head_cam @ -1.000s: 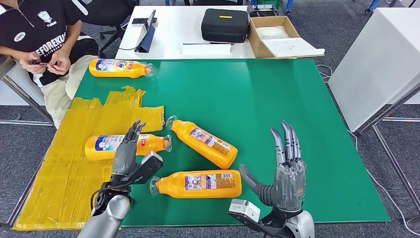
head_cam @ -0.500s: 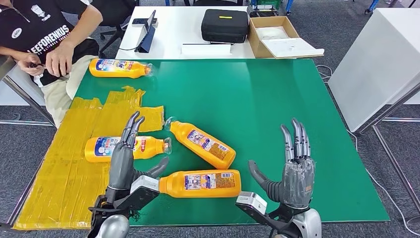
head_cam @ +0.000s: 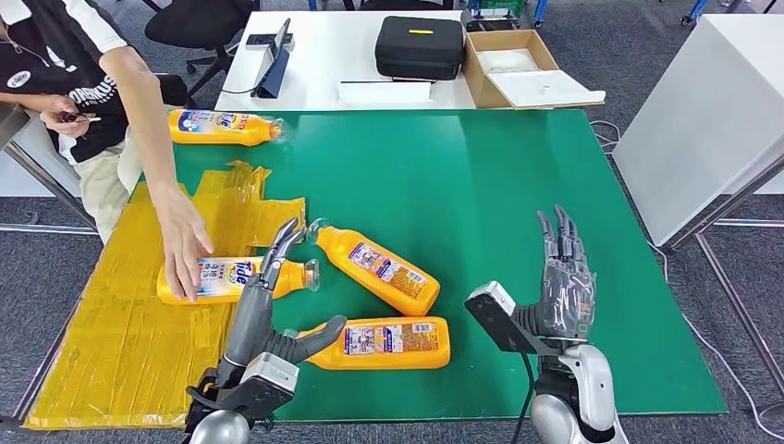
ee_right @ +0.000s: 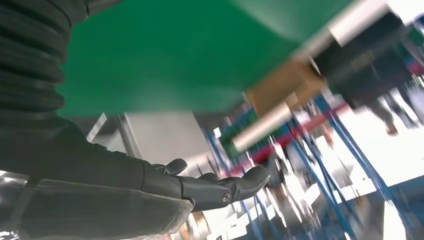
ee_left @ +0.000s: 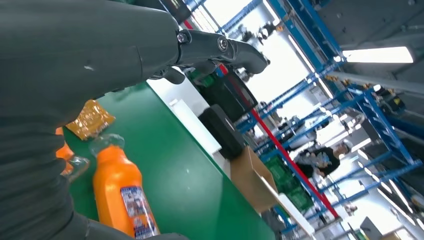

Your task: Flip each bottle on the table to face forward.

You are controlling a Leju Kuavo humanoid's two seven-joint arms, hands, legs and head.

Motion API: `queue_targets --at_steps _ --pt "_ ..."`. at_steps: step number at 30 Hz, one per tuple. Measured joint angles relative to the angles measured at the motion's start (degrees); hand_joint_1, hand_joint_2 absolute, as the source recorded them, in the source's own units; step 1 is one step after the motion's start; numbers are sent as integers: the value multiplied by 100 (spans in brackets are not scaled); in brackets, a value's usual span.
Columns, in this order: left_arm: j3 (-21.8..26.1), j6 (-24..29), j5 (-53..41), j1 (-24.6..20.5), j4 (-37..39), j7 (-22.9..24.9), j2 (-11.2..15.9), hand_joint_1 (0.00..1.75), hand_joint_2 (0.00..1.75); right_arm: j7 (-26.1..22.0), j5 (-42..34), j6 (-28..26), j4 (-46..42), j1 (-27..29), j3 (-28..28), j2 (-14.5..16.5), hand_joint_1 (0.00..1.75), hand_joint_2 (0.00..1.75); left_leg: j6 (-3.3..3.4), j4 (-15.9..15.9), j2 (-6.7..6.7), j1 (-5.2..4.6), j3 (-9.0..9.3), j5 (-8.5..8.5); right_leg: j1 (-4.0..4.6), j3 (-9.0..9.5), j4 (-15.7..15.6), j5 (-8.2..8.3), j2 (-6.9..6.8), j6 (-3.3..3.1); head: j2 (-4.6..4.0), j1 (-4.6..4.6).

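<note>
Several orange bottles lie on their sides on the green table. The nearest bottle lies across the front, cap toward my left hand, which is raised open, its thumb well above the cap end. A second bottle lies slanted just behind it. A third bottle rests on the yellow sheet under a person's hand. A fourth bottle lies at the far left edge. My right hand stands open and upright at the front right, holding nothing.
A person sits at the far left, one arm stretched over the table. Behind the green table a white table holds a black case, a cardboard box and a tablet stand. Another white table stands to the right.
The person's arm has reached in and laid a hand on the bottle on the yellow sheet. My left hand moved right toward the nearest bottle's cap. My right hand turned a little and shifted slightly right.
</note>
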Motion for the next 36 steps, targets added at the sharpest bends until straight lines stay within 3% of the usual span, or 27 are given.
queue_targets --at_steps 6,20,31,36 --pt "-159 -173 162 -141 109 -27 -28 0 175 -223 -975 699 724 -534 -199 51 0 175 0 0 1 0 1 1 0 0 0 0 0 0 -1 1" --pt "-281 -290 445 -457 588 -62 -141 0 175 -812 -2534 1161 2110 -1242 -106 543 0 175 1 0 2 0 -1 3 0 -1 1 1 1 0 0 1" --pt "-323 -352 590 -659 957 -72 -197 0 175 -762 -2525 1110 3132 -1876 239 1076 0 175 2 0 1 1 -1 7 0 -1 3 2 1 0 0 1" --pt "-321 -361 610 -685 1030 -72 -231 0 175 -559 -2129 887 3365 -2064 423 1214 0 175 3 0 4 1 -5 6 0 -3 2 2 2 0 -1 2"
